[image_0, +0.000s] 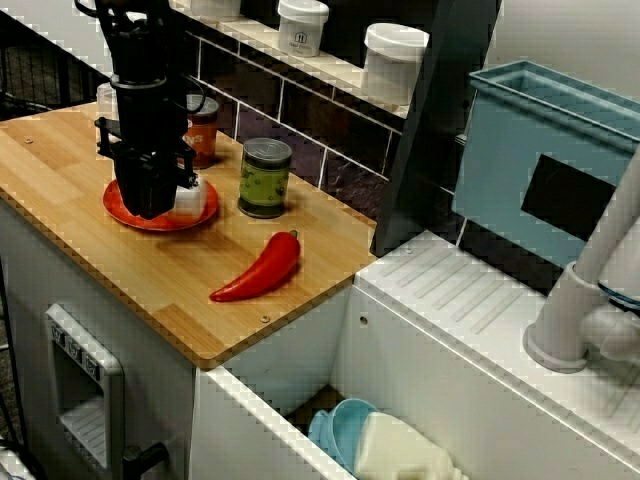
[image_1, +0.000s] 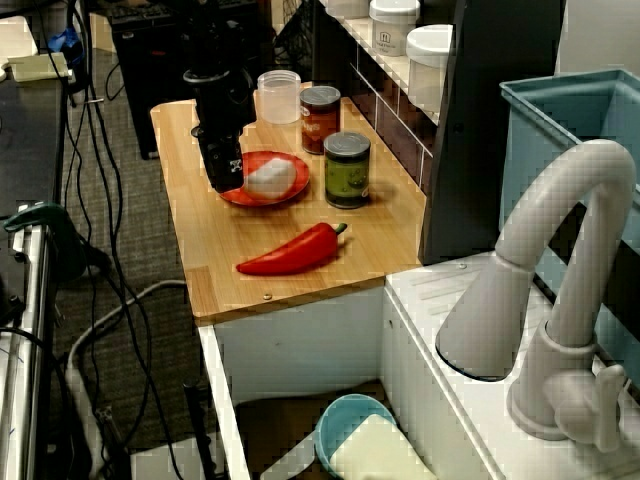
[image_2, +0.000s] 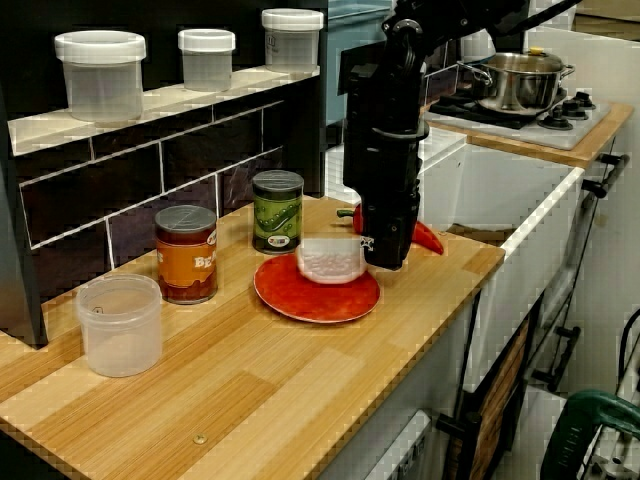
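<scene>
Gripper (image_2: 387, 256) is down at the red plate (image_2: 312, 302), right beside the white lump (image_2: 332, 260) that sits mid-plate; touching or just clear, we can't tell. Jaw opening: can't tell either. In all three views the fingers read as one black block with no visible gap, and we see nothing clamped between them. The lump looks to rest on the plate, not lifted. Risks as we judge them: the gripper stands off to one side of the lump, so a sideways nudge could slide it across the plate toward the green can (image_2: 277, 210) or over the rim. A downward press on the rim could tip or skid the plate on the wooden counter (image_0: 60, 165). The can and the orange jar (image_2: 186, 254) stand close behind the plate, so a wide swing of the arm could knock either over; the can is nearer. The red pepper (image_0: 257, 270) lies near the counter edge by the sink, and a shoved plate could send it off. Hidden: the fingertips are lost against the dark gripper body. In the high view the arm covers the plate's left part, and in the low counter-level view it covers most of the pepper. In the view past the faucet the gripper overlaps the lump's edge. We can't make out what the lump is made of. The clear tub (image_2: 120, 326) stands well apart.
</scene>
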